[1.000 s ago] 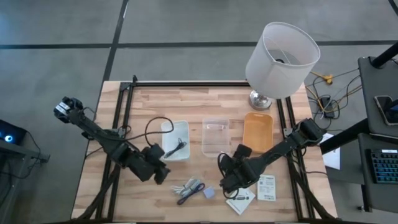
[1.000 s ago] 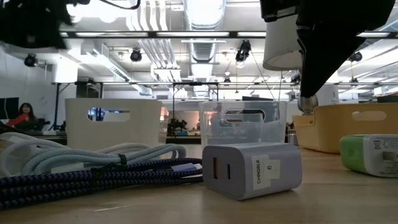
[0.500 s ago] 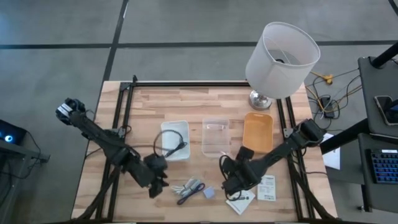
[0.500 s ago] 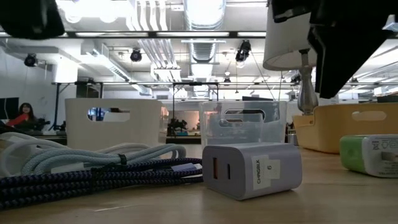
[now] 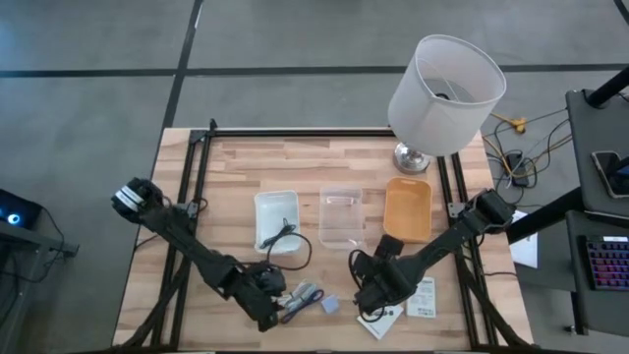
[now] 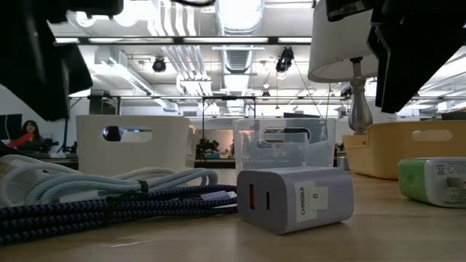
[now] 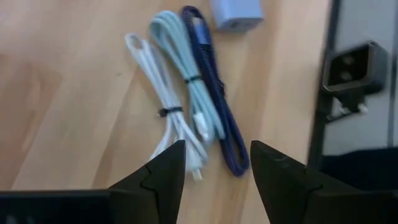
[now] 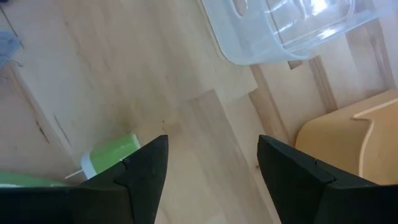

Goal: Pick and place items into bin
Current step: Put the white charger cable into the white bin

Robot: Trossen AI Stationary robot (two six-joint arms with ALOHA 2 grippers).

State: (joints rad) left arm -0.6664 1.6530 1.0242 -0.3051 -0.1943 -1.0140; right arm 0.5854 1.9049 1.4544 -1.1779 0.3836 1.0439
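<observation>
Whereas a second ago it hung by the white bin [image 5: 276,220], the left gripper [image 5: 267,304] is now seen from above beside the cables [image 5: 301,298]. At the left wrist, its fingers are spread over three bundled cables [image 7: 193,106] near the lavender charger [image 7: 236,12]. The right gripper [image 8: 211,165] is spread above a green-and-white charger block.

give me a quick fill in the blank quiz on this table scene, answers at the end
1. The three bins stand in a row: white bin, clear bin, and ____ bin.
2. The left gripper hangs with open fingers over the bundled ____.
3. The black cable lies inside the ____ bin.
4. The lavender charger block is printed with the number ____.

Answers: orange; cables; white; 6
</observation>
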